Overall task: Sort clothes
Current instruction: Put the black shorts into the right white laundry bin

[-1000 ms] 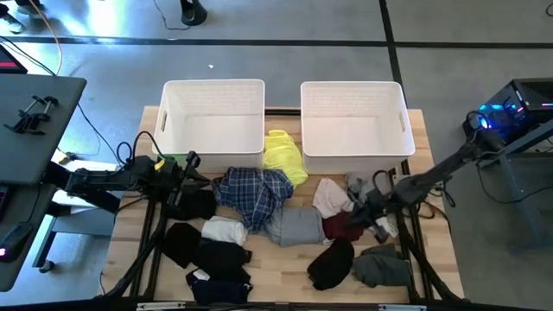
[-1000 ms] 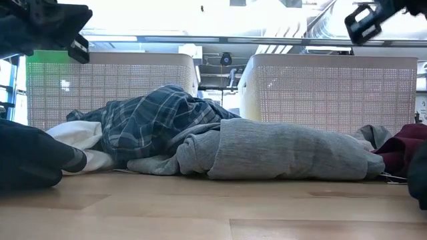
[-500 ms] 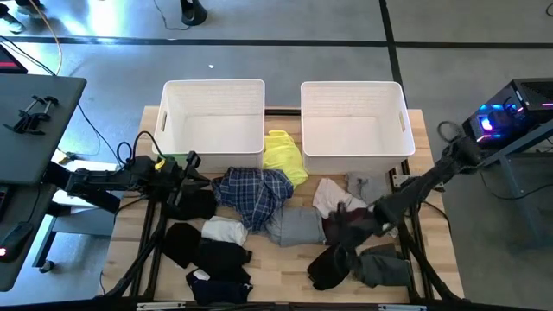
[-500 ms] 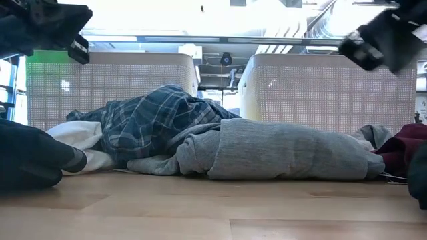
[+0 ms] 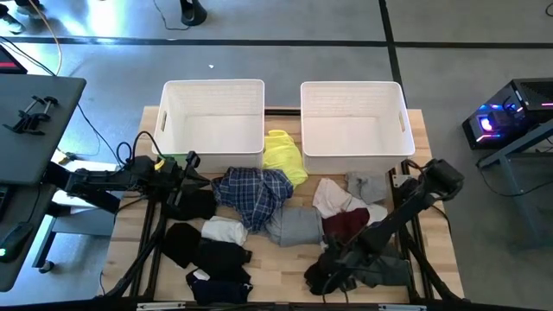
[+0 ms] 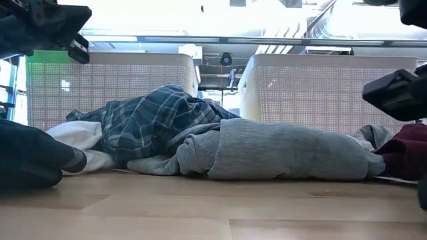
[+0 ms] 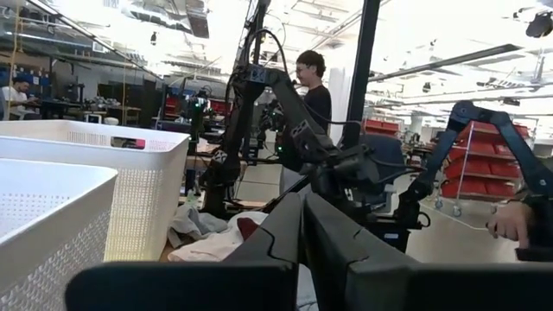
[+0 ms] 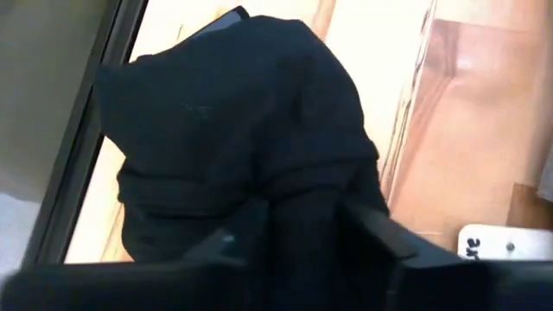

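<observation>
The right gripper [image 5: 333, 269] sits low in the bottom-centre-right of the high view, right over the crumpled black fabric garment [image 5: 321, 275] near the table's front edge, so my guess is it's going for that piece. The right wrist view helps a lot here: the same black garment [image 8: 242, 147] fills the frame with the dark fingers [image 8: 380, 233] spread either side of a fold, so they look parted around it rather than clamped, though I wouldn't swear there's contact. The left gripper [image 5: 192, 164] hangs at centre-left beside another black piece, and its fingers [image 7: 294, 233] look pressed together with nothing in them, just waiting. The rest of the clothes sprawl mid-table: blue plaid shirt [image 5: 252, 192], grey knit garment [image 5: 294, 225], maroon garment [image 5: 347, 223], yellow garment [image 5: 283, 155] wedged between the two white plastic bins [image 5: 213, 121]. From above, both bins look empty, so sorting has barely started. The low view only gives the plaid-and-grey heap [image 6: 267, 150], and the black target is off its right edge.
</observation>
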Controlling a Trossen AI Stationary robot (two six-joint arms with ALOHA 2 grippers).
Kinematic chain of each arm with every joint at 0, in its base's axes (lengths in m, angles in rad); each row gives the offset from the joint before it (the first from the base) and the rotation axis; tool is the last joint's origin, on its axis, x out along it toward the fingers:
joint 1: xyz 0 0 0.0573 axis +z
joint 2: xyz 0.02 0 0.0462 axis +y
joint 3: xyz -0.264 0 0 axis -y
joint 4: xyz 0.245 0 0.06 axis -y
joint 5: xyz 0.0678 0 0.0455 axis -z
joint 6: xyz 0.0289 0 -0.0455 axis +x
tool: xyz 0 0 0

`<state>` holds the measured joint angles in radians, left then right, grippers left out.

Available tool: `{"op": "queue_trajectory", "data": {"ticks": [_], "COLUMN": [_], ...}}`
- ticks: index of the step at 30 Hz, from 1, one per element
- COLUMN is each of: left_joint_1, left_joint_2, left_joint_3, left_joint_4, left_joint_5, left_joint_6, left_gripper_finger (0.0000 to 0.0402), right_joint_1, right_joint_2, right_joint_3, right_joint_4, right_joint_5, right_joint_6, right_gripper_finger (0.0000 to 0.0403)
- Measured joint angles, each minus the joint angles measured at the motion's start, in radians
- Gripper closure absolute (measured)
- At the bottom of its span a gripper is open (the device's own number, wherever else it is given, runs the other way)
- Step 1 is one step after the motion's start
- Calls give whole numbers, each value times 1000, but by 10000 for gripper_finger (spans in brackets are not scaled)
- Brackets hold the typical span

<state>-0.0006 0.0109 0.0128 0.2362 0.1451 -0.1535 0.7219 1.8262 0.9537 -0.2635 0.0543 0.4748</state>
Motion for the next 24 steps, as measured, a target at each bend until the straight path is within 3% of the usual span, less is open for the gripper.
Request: {"op": "queue_trajectory", "data": {"ticks": [3, 5, 8, 15, 20, 24], "left_joint_1": [0, -2, -2, -3, -10, -23], "left_joint_2": [1, 2, 4, 11, 11, 11], "left_joint_3": [0, 0, 0, 0, 0, 0], "left_joint_4": [-8, -16, -33, -18, 15, 15], "left_joint_5": [0, 2, 2, 2, 1, -1], "left_joint_6": [6, 30, 87, 94, 113, 114], "left_gripper_finger": [399, 399, 399, 399, 399, 399], "right_joint_1": [-19, -30, -45, -144, -325, -581], "right_joint_2": [-38, -76, -154, -322, -445, -545], "right_joint_3": [55, 104, 228, 490, 603, 619], "right_joint_4": [-74, -167, -210, -422, -569, -616], "right_joint_5": [-12, 18, 187, 576, 819, 792], "right_joint_6": [23, 22, -34, -388, -591, -711], "right_gripper_finger": [380, 387, 377, 396, 396, 398]}}
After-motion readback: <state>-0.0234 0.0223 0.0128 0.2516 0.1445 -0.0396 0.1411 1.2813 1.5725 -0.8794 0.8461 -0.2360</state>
